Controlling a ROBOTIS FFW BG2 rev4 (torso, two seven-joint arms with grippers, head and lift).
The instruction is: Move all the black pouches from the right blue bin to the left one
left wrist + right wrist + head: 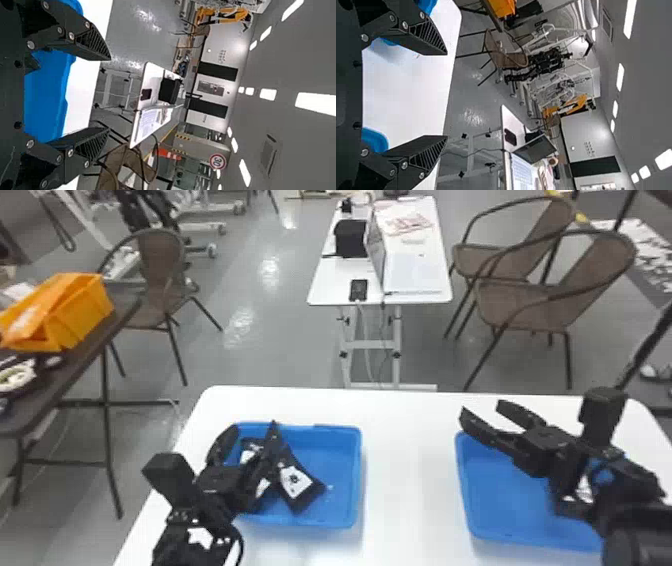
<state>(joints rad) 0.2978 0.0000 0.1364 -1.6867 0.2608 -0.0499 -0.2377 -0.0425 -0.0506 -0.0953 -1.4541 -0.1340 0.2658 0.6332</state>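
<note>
black pouches (298,484) — in left bin (341,465)

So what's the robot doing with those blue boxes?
Nothing is being held now. The left gripper is open over the left blue bin, where black pouches lie. The right gripper, also open, is by the right blue bin. Its arm hides part of that bin.

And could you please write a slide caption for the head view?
Open left gripper by black pouches in the left blue bin; open right gripper by the right bin.
</note>
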